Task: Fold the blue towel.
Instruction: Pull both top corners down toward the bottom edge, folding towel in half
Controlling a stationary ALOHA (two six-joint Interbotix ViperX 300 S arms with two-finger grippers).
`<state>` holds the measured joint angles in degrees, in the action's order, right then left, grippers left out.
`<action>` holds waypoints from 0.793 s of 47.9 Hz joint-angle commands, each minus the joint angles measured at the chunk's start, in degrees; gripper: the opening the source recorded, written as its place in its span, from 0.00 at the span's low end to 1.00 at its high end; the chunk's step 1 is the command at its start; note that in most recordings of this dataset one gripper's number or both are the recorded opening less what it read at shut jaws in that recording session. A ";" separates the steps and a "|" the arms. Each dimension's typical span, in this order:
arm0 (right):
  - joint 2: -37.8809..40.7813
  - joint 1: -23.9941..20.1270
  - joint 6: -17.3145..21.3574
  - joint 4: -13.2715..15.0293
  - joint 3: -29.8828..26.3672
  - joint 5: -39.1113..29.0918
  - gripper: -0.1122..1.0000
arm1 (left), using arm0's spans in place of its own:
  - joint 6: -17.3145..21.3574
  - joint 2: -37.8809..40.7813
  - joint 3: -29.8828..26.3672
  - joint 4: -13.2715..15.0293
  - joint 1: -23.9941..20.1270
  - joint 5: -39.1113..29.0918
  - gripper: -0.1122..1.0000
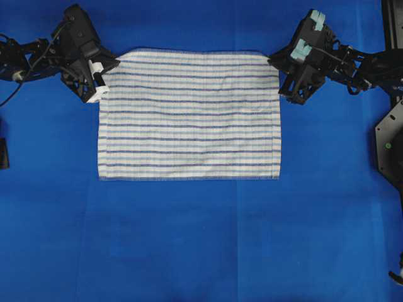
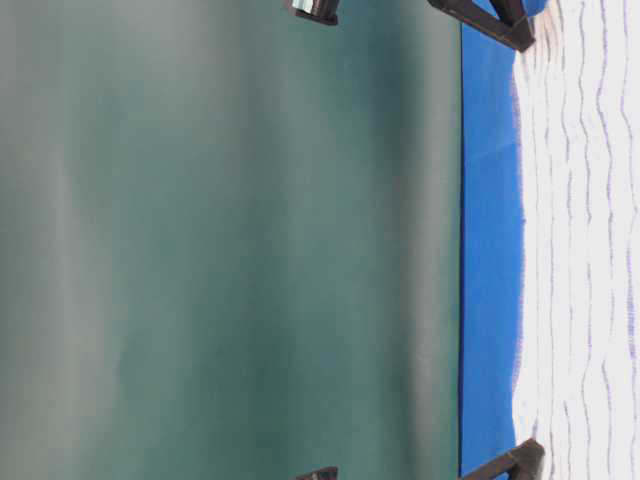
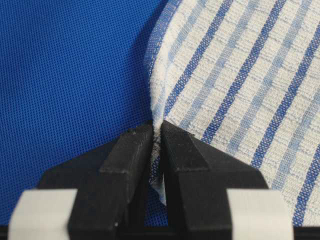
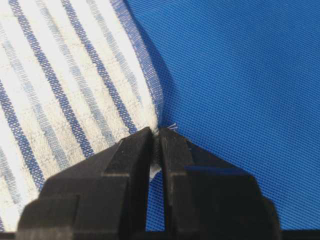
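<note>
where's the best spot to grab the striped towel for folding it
By its two far corners, one per gripper, each coming in from its own outer side. The striped towel lies flat with hems exposed, and the left gripper and right gripper are pinched on those corners.

Left arm: reaches in from the far-left side of the blue towel [image 1: 189, 113], wrist angled down toward the towel's far-left corner. Left tool [image 3: 156, 150]: jaws pressed together on a pinch of the towel's corner hem.

Right arm: mirrors it from the towel's far-right side, wrist angled down at the far-right corner. Right tool [image 4: 156, 145]: jaws pressed together on that corner's edge, a sliver of cloth between the tips.
</note>
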<state>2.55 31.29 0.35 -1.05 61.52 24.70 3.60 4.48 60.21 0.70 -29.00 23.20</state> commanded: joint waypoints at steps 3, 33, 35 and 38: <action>-1.49 -0.97 0.09 0.18 -0.70 -0.09 0.09 | 0.09 -0.79 -0.88 -0.26 2.11 -0.18 0.13; -19.69 -10.81 0.35 -1.05 0.88 -12.74 0.09 | 0.18 -12.74 -1.05 -0.26 9.58 -9.76 0.13; -20.92 -12.66 0.35 -1.93 1.32 -13.18 0.09 | 0.09 -13.36 -0.79 -0.18 10.46 -9.93 0.13; -22.15 -14.85 0.35 -2.99 1.85 -13.54 0.09 | 0.00 -14.33 -0.18 -0.18 12.30 -10.11 0.13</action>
<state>-17.49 18.63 0.53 -2.99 63.37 11.34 3.78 -8.09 60.03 0.62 -18.37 13.10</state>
